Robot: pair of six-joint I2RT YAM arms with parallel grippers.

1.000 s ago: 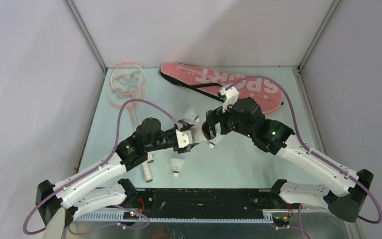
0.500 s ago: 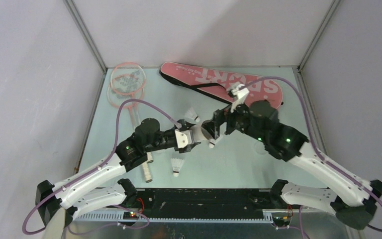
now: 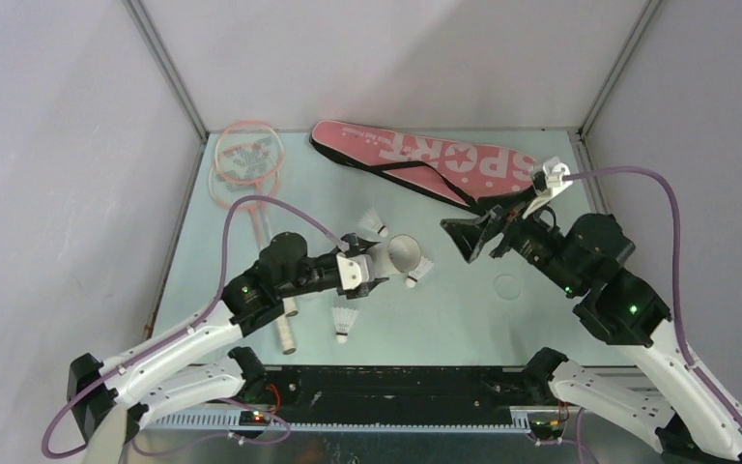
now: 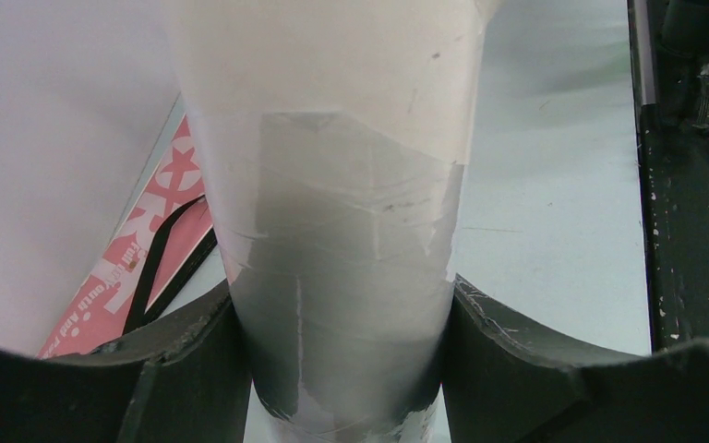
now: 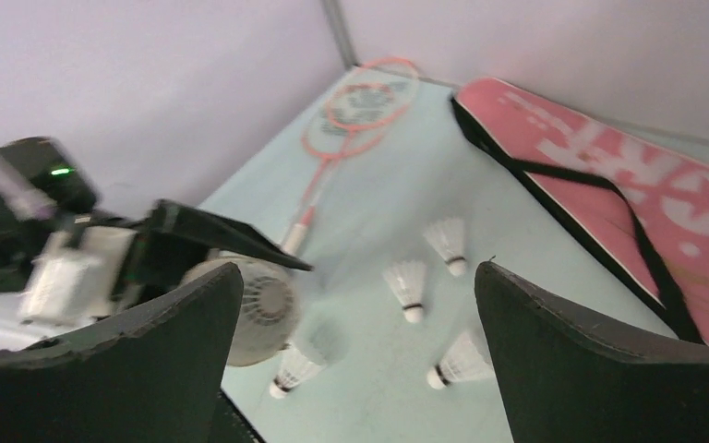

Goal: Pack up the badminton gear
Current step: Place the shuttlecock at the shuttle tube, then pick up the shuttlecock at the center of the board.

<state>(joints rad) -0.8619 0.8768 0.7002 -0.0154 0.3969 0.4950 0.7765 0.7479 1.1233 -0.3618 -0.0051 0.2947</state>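
my left fingers (image 4: 189, 369) — pinching the smooth white tube (image 4: 332, 111) at its grey-taped band | my right fingers (image 5: 591, 360) — spread wide | feathered shuttlecocks (image 5: 409, 286) lie on the pale worktop (image 5: 378, 194) below them

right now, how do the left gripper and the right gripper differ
The left gripper is clamped on the white tube; the right gripper stands wide open and holds nothing. The left gripper sits centrally beside the loose shuttlecocks; the right gripper is off to the right, near the end of the pink bag. Both aim inward, facing each other.
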